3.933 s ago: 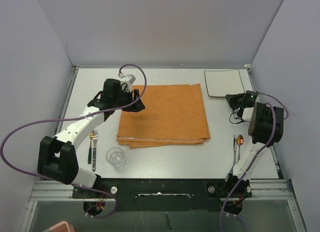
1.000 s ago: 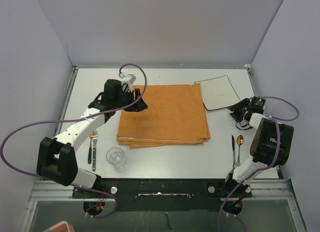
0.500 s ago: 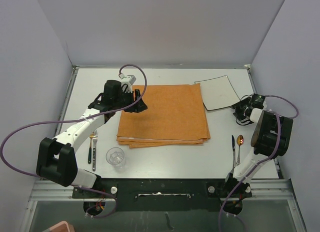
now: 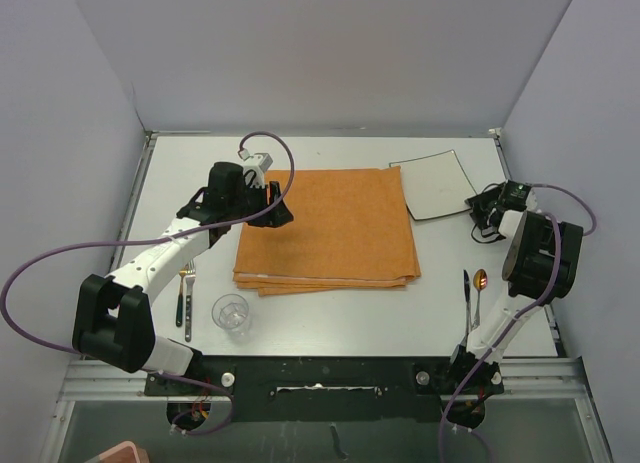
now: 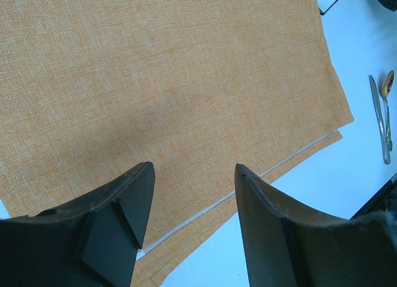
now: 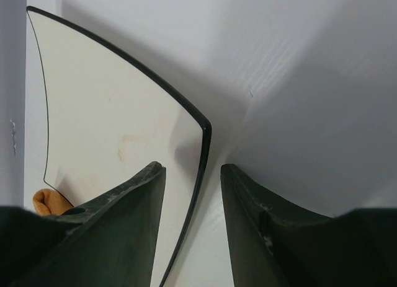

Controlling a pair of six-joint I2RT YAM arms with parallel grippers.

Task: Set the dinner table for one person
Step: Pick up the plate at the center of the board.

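Plain pale lavender-grey panels close in the off-white worktop (image 4: 330, 318) on three sides: a back wall (image 4: 320, 53), a left wall (image 4: 50, 183) and a right wall (image 4: 590, 113). Soft, even light leaves only faint shadows. An aluminium rail (image 4: 110, 388) runs along the near edge. Below it lies a dull grey-green floor (image 4: 300, 433), with a salmon-pink object (image 4: 115, 451) partly in view at the lower left.

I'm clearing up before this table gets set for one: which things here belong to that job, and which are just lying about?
Belong to the job: dinner table, orange mat, square white plate, glass, fork, knife, spoon.

Just lying about: pinkish thing below the table's near edge, too cut off to identify.
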